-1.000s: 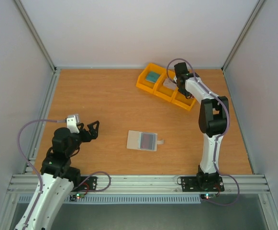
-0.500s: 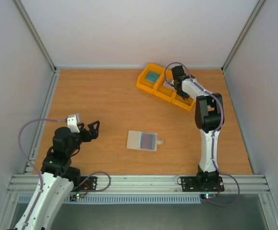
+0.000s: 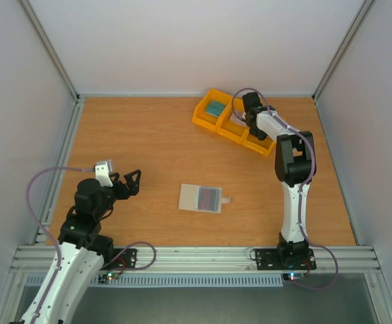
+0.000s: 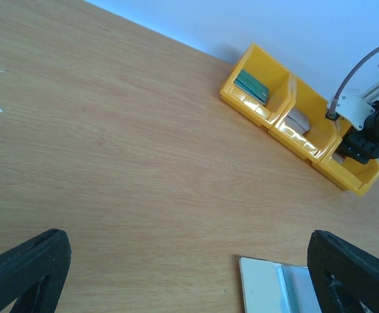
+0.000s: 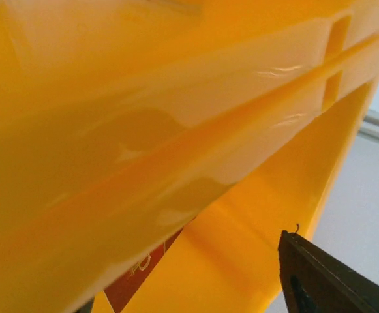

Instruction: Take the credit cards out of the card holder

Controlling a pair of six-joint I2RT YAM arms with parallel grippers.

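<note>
Right wrist view: we log right fingers (image 5: pixel 326 274), newly lowered into the yellow bin (image 3: pixel 206 123), parted beside a red card (image 5: pixel 134 283), apparently delivered; left fingers (image 4: pixel 26 267) wide apart; card holder (image 3: pixel 201 198) open on the tabletop (image 3: pixel 135 148), reddish card inside.

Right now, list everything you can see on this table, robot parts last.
wooden table: one, light brown
yellow plastic three-compartment bin tray: one, far right
teal card: one, tray's left compartment
pale grey card: one, middle compartment
red card: one, in tray by right arm
cream folding card holder: one, open, table centre
reddish card: one, inside holder
left arm: white-black, near left, jaws open
right arm: white-black, at tray, jaws apart
</note>
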